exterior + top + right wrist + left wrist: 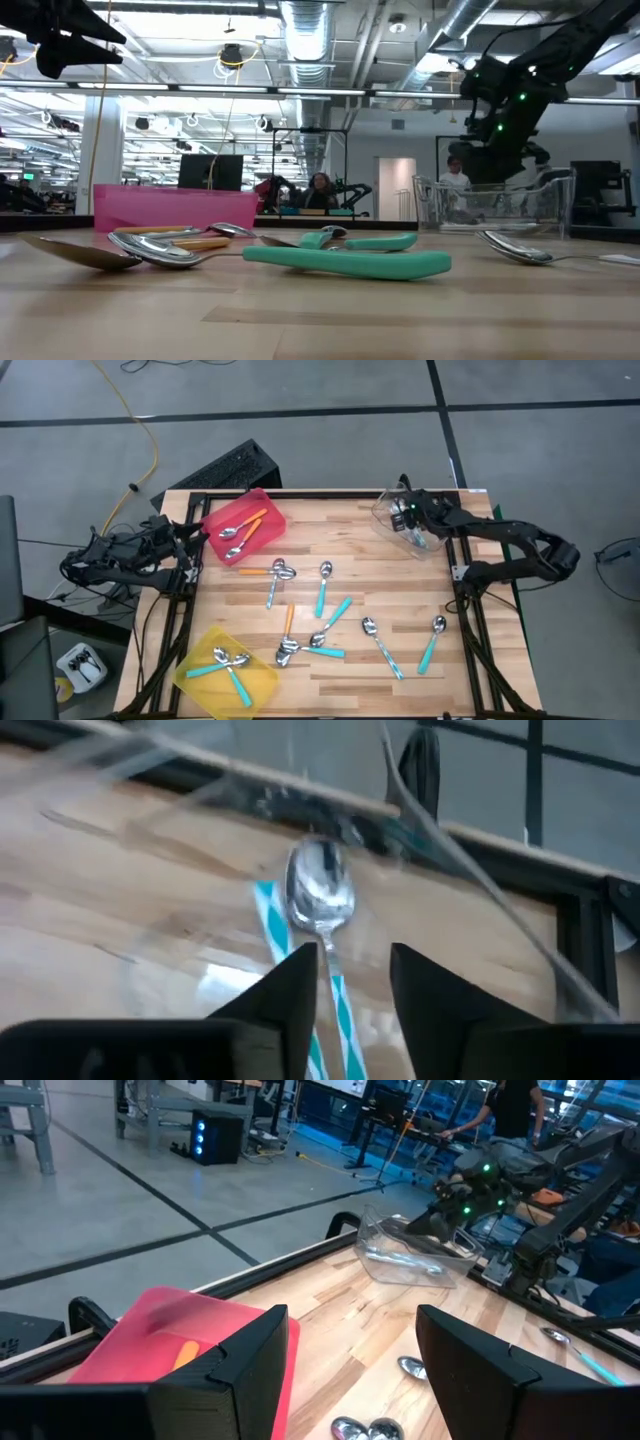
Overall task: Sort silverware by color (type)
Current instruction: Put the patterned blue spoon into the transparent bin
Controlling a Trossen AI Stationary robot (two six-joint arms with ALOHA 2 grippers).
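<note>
My right gripper (412,520) (355,970) hangs open over the clear bin (398,525) at the table's far right corner. Below it a light-blue-handled spoon (322,895) lies in the bin, its handle running between my fingers as seen from the wrist; a second light blue handle (268,920) lies beside it. My left gripper (195,550) (350,1370) waits open at the left edge, next to the red bin (245,525), which holds orange-handled spoons (248,525). The yellow bin (190,678) holds teal spoons (225,663). Several teal, orange and light blue spoons (322,588) lie loose mid-table.
Loose spoons spread from the table's middle (290,635) to its near right (432,642). In the low view a teal handle (350,262) lies close in front. A black frame rail (330,492) runs round the table. People stand in the room beyond the table.
</note>
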